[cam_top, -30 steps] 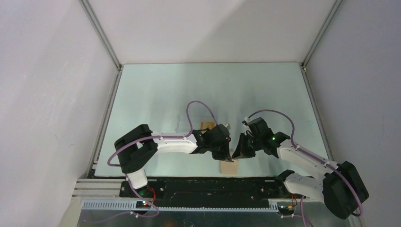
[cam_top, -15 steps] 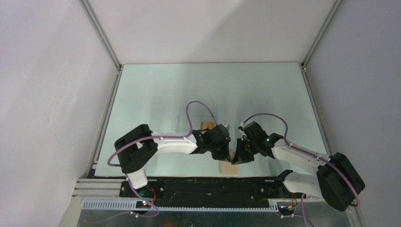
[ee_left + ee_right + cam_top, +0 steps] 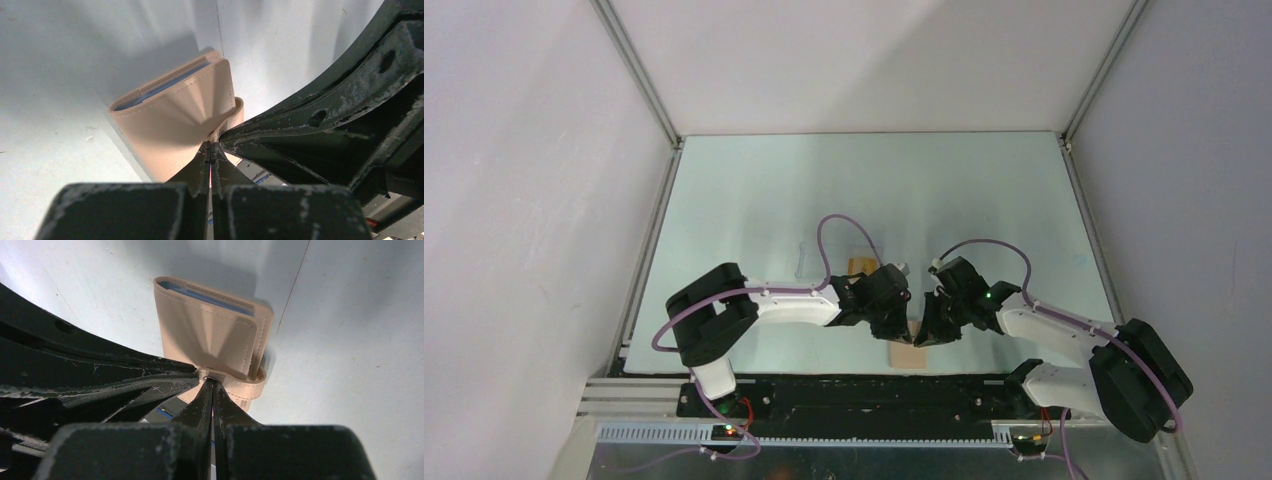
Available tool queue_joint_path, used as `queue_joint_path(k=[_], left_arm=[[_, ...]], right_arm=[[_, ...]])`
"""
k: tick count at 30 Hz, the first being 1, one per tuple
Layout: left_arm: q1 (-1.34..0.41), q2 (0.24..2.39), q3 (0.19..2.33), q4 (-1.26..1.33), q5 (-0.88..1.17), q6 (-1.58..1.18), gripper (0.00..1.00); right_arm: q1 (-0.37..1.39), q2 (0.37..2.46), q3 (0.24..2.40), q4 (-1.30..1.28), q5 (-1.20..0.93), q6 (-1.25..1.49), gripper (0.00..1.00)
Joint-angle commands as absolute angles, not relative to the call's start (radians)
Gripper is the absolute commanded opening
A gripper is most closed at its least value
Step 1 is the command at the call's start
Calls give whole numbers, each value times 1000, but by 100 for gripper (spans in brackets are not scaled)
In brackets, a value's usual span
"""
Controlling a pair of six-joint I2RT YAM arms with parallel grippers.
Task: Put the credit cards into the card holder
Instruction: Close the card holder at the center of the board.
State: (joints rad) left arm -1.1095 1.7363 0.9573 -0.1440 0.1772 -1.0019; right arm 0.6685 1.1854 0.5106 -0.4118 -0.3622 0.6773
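Observation:
The card holder [image 3: 908,353] is a tan wallet lying folded near the table's front edge, with blue lining showing along its far edge [image 3: 165,87]. My left gripper [image 3: 211,146] is shut, and its tips press the wallet's face beside the snap tab [image 3: 239,107]. My right gripper [image 3: 210,380] is also shut, with its tips at the snap on the tab [image 3: 247,386]. I see nothing between either pair of jaws. The two grippers meet tip to tip over the wallet [image 3: 210,335]. One orange credit card [image 3: 859,263] lies farther back, partly behind the left arm's cable.
A clear plastic box [image 3: 808,258] holds the orange card in its right end, behind the left forearm [image 3: 789,305]. The table's front edge and the dark base rail [image 3: 864,390] run just below the wallet. Grey walls enclose the table on three sides.
The right arm shifted slightly left and lowered its gripper a little at the wallet. The left arm and the wallet hardly moved.

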Motion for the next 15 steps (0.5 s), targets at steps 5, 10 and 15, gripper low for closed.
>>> queue_joint_path(k=[5,10,15], left_arm=[[-1108,1748,947,-128,168,-1001,0],[-1108,1752,945,-132,170,-1006,0],[-1108,1753,946,-144,168,-1009,0]], right_arm=[[667,1207,511,-365,-352,673,1],[667,1218,511,-364,-339,668,1],[672,1256,511,-364,-305,661,1]])
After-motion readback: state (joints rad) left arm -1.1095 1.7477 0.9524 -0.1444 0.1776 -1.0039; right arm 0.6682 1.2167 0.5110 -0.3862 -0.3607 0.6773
